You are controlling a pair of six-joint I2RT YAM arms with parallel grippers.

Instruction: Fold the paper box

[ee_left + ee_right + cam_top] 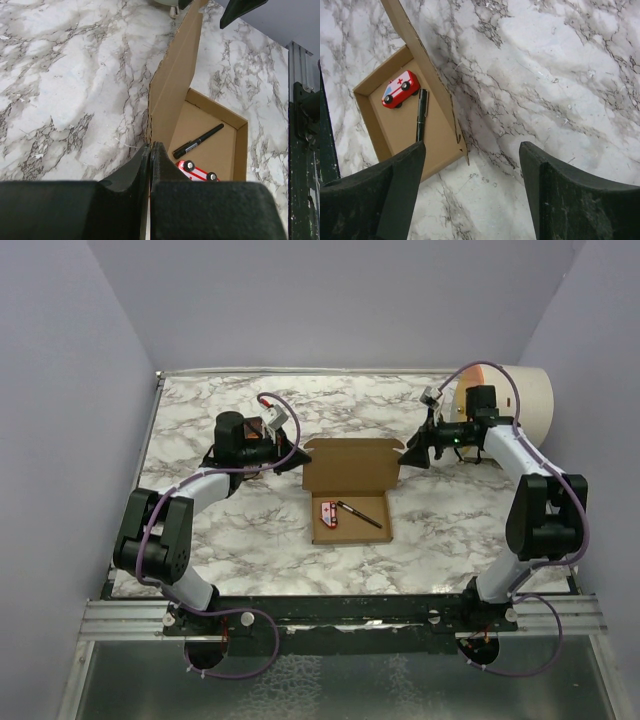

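Note:
The paper box [350, 472] is brown cardboard in the middle of the table, with its shallow tray lying flat and its lid standing upright at the far side. My left gripper [297, 458] is shut on the lid's left edge. In the left wrist view the lid [175, 85] runs straight into the closed fingertips of that gripper [150, 146]. My right gripper [408, 456] is open at the lid's right edge. In the right wrist view the lid's corner [462, 145] lies between the spread fingers [405, 170], untouched.
Inside the tray lie a red and white toy ambulance [328, 512] and a black pen [360, 514]. A large cream cylinder [515, 400] lies at the back right, just behind the right arm. A metal rail [340, 615] runs along the table's near edge.

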